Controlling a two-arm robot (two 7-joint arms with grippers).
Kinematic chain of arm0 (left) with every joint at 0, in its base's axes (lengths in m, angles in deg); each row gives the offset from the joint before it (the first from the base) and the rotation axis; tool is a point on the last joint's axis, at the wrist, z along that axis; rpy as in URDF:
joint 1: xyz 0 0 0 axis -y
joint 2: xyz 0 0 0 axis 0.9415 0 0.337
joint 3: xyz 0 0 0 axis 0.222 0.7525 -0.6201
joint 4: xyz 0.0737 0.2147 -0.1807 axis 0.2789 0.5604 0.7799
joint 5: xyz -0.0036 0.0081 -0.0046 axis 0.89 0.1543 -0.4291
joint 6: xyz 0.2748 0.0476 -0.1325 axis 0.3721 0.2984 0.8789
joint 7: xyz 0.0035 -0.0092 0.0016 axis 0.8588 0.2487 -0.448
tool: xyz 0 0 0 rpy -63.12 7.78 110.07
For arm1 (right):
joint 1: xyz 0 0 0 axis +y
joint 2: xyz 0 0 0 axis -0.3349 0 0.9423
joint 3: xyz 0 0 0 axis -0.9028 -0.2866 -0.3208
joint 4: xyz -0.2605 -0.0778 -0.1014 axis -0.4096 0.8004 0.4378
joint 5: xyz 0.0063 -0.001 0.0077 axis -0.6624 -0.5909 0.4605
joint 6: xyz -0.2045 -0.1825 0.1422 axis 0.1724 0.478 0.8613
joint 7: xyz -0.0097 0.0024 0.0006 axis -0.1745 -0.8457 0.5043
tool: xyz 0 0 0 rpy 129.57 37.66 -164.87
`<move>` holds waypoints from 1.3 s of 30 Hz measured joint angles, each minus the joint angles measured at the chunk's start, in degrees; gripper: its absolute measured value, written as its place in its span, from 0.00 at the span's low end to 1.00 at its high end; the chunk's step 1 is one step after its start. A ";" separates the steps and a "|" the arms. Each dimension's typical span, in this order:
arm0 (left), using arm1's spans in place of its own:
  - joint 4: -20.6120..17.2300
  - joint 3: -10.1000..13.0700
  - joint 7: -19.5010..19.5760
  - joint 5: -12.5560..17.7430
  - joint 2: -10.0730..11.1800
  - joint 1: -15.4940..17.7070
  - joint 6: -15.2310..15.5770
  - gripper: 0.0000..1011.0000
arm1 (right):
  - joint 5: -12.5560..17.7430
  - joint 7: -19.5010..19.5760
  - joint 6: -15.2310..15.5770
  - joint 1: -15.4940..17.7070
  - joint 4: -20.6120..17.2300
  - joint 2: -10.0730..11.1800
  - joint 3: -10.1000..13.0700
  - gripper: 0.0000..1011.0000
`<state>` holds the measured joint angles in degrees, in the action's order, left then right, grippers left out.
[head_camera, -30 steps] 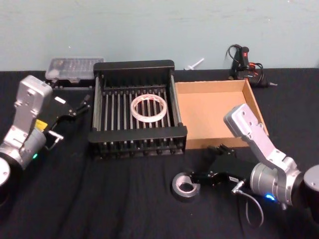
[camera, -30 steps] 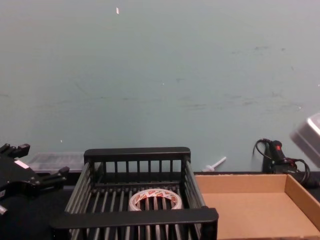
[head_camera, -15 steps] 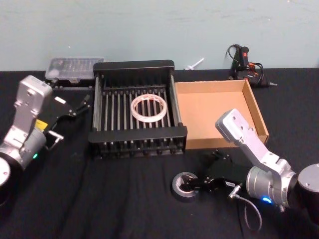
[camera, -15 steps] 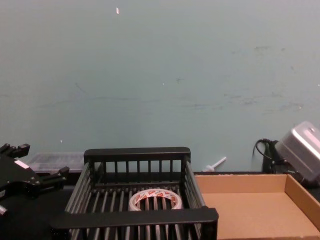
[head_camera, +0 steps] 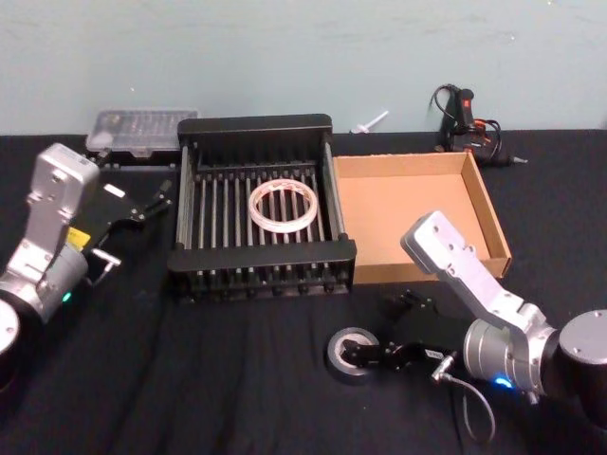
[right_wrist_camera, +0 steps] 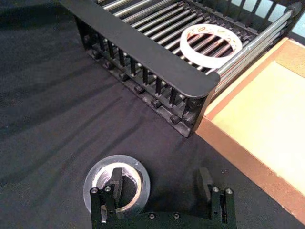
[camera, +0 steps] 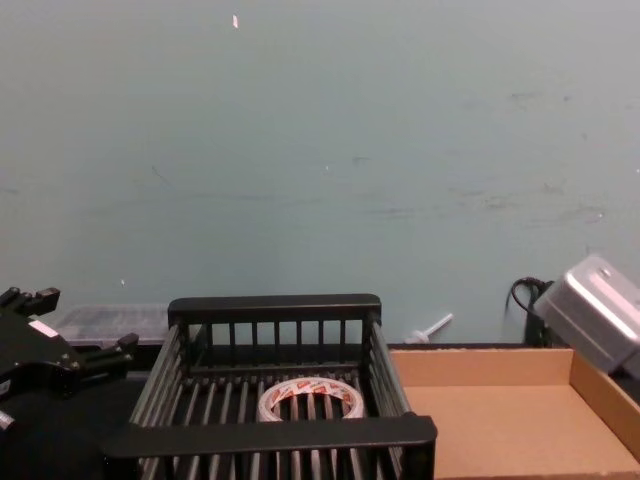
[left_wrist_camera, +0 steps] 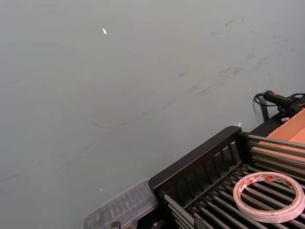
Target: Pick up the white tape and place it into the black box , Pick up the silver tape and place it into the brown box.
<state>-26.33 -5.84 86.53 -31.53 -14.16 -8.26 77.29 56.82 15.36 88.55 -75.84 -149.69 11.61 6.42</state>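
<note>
The white tape [head_camera: 283,205] [right_wrist_camera: 213,44] [camera: 308,398] lies flat on the bars of the black box [head_camera: 261,256] [right_wrist_camera: 143,50]. To its right stands the brown box [head_camera: 408,204] [right_wrist_camera: 267,119], with nothing in it. On the black cloth in front rests the silver tape [head_camera: 353,353] [right_wrist_camera: 116,161]. My right gripper [head_camera: 387,330] [right_wrist_camera: 160,183] is low over it and open: one finger sits in the roll's core, the other stands well outside it. My left gripper [head_camera: 156,199] [camera: 80,325] hovers open left of the black box.
A clear plastic case [head_camera: 142,128] sits at the back left beside the black box. A tool with cables [head_camera: 465,118] lies at the back right, by the wall. Black cloth covers the table.
My right arm has swung left and settled lower over the silver tape, bringing one finger into its core. The tapes, boxes and left arm have stayed put.
</note>
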 joint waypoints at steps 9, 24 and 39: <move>0.00 0.00 0.00 0.00 0.00 0.00 0.00 0.99 | -0.39 -0.04 0.26 -0.25 0.20 -0.11 -0.34 0.99; 0.00 0.00 0.00 0.00 0.00 0.00 0.00 0.99 | -0.32 0.03 0.22 -0.17 0.18 -0.12 -0.22 0.86; 0.00 0.00 0.00 0.00 0.00 0.00 0.00 0.99 | -0.23 0.03 0.16 -0.13 0.12 -0.12 -0.16 0.42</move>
<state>-26.33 -5.84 86.53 -31.52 -14.16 -8.26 77.29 56.59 15.39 88.71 -75.97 -149.58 11.49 6.26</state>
